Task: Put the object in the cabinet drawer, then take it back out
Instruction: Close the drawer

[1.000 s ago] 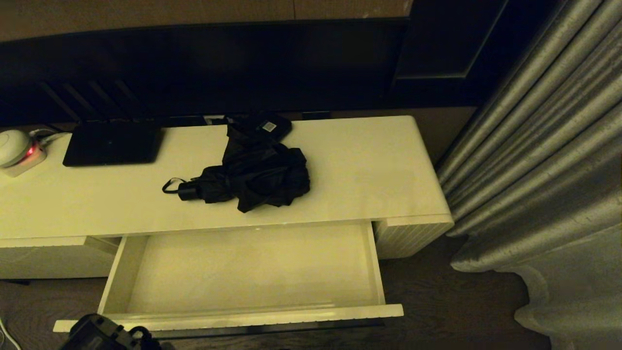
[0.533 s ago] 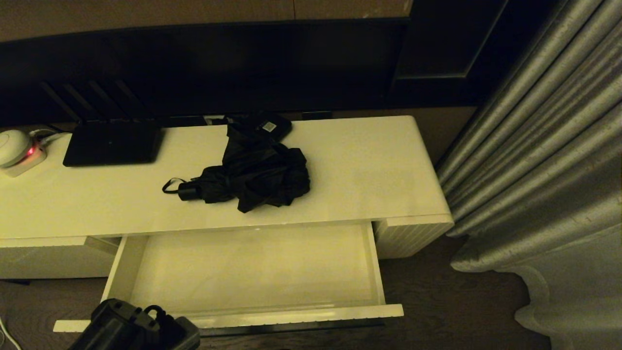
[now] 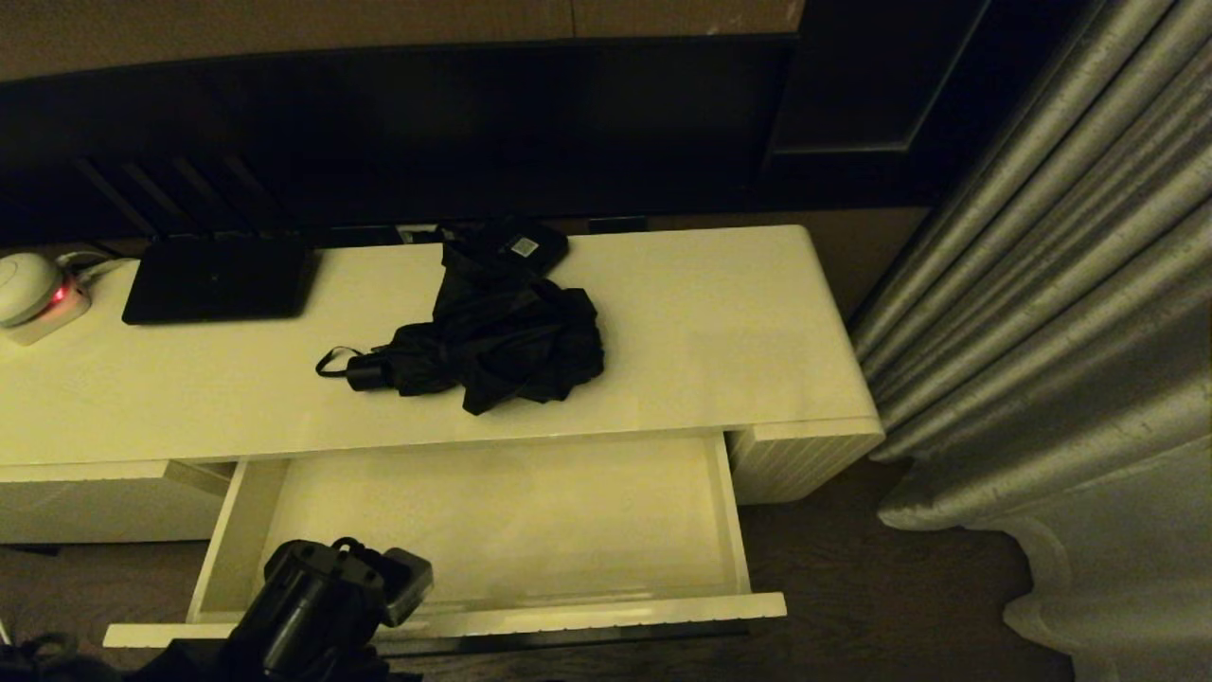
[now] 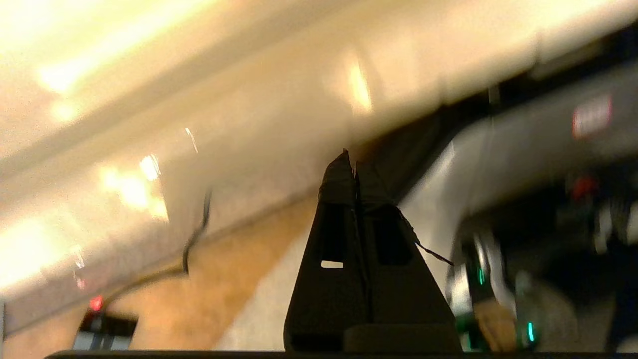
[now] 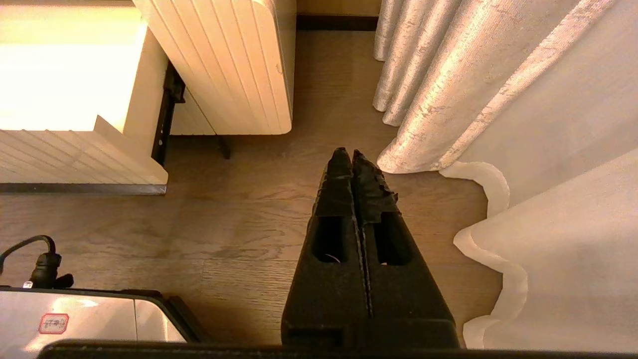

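The object, a black compact umbrella [image 3: 492,346] with rumpled fabric, lies on the cream cabinet top, its handle and wrist loop pointing left. Below it the cabinet drawer [image 3: 492,516] stands pulled out with nothing inside. My left arm [image 3: 317,601] reaches up over the drawer's front left corner, well short of the umbrella. The left gripper [image 4: 350,158] is shut and holds nothing. My right gripper [image 5: 347,154] is shut too, hanging over the wooden floor beside the drawer's ribbed front [image 5: 75,154].
A flat black router [image 3: 218,279] and a white round device with a red light [image 3: 28,289] sit at the cabinet's back left. A small black box [image 3: 521,248] lies just behind the umbrella. Grey curtains [image 3: 1060,332] hang on the right.
My left arm has moved down and forward from the bottom left corner over the drawer's front left edge. The umbrella and the drawer have stayed where they were.
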### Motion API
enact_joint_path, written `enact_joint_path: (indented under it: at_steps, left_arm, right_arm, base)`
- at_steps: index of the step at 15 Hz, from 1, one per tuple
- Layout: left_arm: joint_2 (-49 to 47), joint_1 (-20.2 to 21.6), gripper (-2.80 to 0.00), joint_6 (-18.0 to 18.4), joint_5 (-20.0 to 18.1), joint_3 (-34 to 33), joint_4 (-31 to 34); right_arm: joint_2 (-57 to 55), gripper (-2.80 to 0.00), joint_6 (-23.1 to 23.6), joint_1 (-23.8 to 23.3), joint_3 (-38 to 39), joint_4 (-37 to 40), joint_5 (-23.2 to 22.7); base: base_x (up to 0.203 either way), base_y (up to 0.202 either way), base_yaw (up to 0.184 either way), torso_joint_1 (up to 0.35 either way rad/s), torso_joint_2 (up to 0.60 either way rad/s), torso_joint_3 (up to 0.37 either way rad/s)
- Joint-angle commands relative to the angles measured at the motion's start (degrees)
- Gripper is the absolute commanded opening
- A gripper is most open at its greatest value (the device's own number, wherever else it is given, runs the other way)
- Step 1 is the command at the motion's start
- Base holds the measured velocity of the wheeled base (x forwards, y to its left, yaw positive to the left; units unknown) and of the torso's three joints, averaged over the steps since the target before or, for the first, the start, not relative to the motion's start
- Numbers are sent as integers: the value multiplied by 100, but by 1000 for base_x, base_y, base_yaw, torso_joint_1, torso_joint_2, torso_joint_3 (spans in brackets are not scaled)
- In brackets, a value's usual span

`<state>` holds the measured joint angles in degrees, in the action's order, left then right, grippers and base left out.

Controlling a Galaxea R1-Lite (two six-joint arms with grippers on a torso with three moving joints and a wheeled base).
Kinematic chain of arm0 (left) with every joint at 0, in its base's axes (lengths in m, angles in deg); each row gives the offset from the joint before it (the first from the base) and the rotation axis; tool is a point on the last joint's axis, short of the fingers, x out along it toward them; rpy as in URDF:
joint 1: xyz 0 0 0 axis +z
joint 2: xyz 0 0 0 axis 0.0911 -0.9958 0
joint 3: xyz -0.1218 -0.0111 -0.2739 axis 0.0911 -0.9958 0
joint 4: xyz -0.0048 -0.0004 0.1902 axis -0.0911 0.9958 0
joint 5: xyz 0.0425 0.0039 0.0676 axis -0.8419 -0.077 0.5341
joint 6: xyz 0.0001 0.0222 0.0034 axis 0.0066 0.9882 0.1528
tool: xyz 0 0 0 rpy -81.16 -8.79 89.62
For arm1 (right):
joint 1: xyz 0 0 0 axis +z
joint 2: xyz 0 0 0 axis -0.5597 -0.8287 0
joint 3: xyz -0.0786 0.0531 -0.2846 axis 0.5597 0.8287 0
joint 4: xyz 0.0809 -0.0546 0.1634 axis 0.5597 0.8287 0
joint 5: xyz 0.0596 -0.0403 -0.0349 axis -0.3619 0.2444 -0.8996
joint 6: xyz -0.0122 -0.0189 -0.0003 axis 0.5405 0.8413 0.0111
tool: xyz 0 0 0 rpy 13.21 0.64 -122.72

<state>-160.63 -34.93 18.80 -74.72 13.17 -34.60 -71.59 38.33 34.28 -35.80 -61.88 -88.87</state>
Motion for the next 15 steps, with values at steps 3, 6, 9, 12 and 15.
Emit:
enact_joint_path:
  at_steps: [3, 6, 9, 12, 15]
  left_arm:
    - [-191, 0, -280, -29, 510, -3, -578]
    - [-217, 0, -280, -7, 663, -15, -970]
    - [-418, 0, -280, 24, 866, -14, -1427]
    - [-952, 0, -280, 24, 1137, -132, -2383]
    - [-1509, 0, -280, -10, 1458, -228, -3523]
  right_arm:
    - [-6, -280, -2, 2, 0, 4, -2]
    - [-6, -280, -2, 2, 8, 4, -2]
    - [-6, -280, -2, 2, 0, -4, -2]
    - [-6, -280, -2, 2, 0, -4, -2]
    - [-6, -280, -2, 2, 1, -3, -2]
  base:
    - [0, 0, 0, 0, 0, 0]
    - [0, 0, 0, 0, 0, 0]
    - [0, 0, 0, 0, 0, 0]
    - [0, 0, 0, 0, 0, 0]
    - [0, 0, 0, 0, 0, 0]
